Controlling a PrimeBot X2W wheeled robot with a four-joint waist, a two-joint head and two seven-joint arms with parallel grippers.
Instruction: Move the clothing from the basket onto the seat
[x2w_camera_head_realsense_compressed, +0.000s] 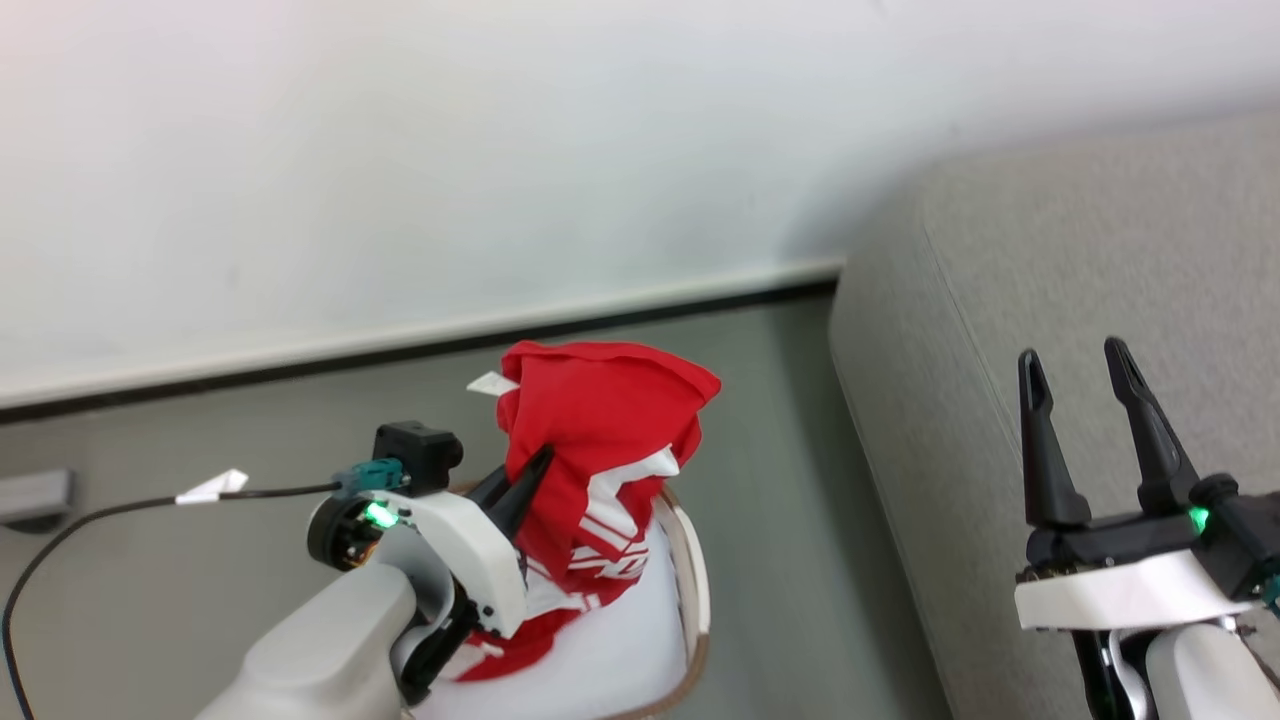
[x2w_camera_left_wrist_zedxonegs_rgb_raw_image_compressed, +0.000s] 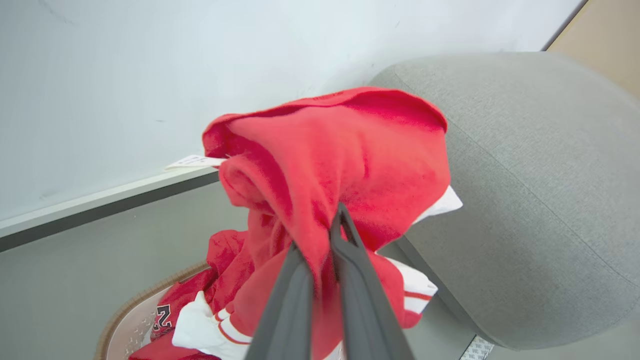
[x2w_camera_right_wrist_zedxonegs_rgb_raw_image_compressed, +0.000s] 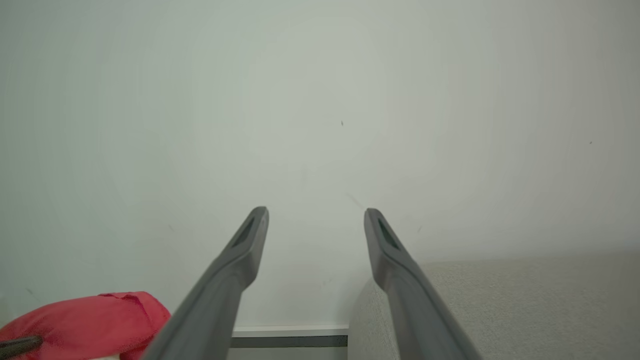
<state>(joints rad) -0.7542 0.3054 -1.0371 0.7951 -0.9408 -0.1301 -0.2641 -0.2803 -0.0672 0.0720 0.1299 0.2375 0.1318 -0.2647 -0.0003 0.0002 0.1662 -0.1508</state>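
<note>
A bright red piece of clothing (x2w_camera_head_realsense_compressed: 600, 420) with white panels and striped trim hangs lifted above the basket (x2w_camera_head_realsense_compressed: 692, 580), its lower folds still trailing inside. My left gripper (x2w_camera_head_realsense_compressed: 530, 480) is shut on it, its fingers (x2w_camera_left_wrist_zedxonegs_rgb_raw_image_compressed: 345, 250) pinching a red fold in the left wrist view, where the clothing (x2w_camera_left_wrist_zedxonegs_rgb_raw_image_compressed: 340, 165) bunches over them. More red and white clothing (x2w_camera_left_wrist_zedxonegs_rgb_raw_image_compressed: 200, 310) lies in the basket (x2w_camera_left_wrist_zedxonegs_rgb_raw_image_compressed: 125, 310) below. The light grey seat (x2w_camera_head_realsense_compressed: 1050, 300) stands to the right, seat (x2w_camera_left_wrist_zedxonegs_rgb_raw_image_compressed: 525, 190) just beyond the lifted fabric. My right gripper (x2w_camera_head_realsense_compressed: 1080, 400) hovers open over the seat, empty (x2w_camera_right_wrist_zedxonegs_rgb_raw_image_compressed: 315, 220).
A white wall (x2w_camera_head_realsense_compressed: 500, 150) with a dark baseboard (x2w_camera_head_realsense_compressed: 450, 345) runs behind the basket. Grey floor (x2w_camera_head_realsense_compressed: 780, 480) separates basket and seat. A black cable (x2w_camera_head_realsense_compressed: 150, 500) with a white tag trails from my left wrist. The red clothing (x2w_camera_right_wrist_zedxonegs_rgb_raw_image_compressed: 90, 315) peeks into the right wrist view.
</note>
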